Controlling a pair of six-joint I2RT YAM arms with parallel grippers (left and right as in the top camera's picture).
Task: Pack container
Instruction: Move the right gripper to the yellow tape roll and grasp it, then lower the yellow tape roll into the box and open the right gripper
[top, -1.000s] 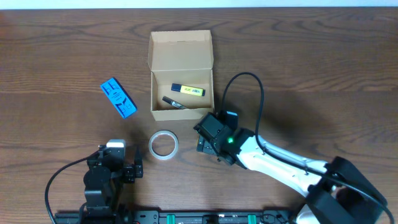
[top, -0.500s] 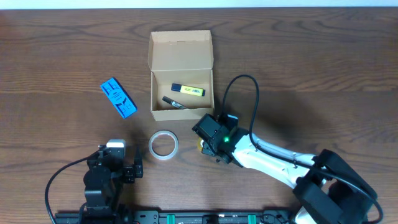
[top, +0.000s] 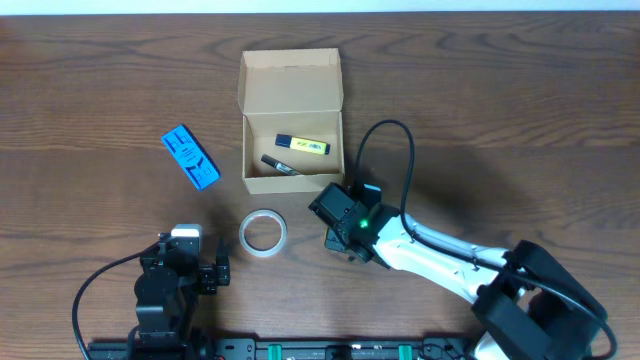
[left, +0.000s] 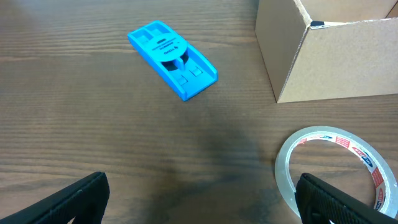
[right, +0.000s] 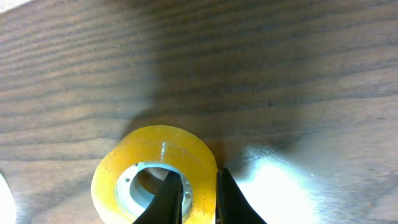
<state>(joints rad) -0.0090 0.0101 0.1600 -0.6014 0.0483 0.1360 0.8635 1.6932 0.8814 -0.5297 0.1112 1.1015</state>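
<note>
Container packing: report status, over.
Left tool open. Right tool shut on yellow tape roll, roll on table. Container open, highlighter and marker inside. Opening unobstructed.

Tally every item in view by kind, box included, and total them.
Cardboard box: 1
Tape rolls: 2 (clear roll, yellow roll)
Markers: 2 (yellow highlighter, black marker)
Blue plastic tool: 1
Total: 6
</note>
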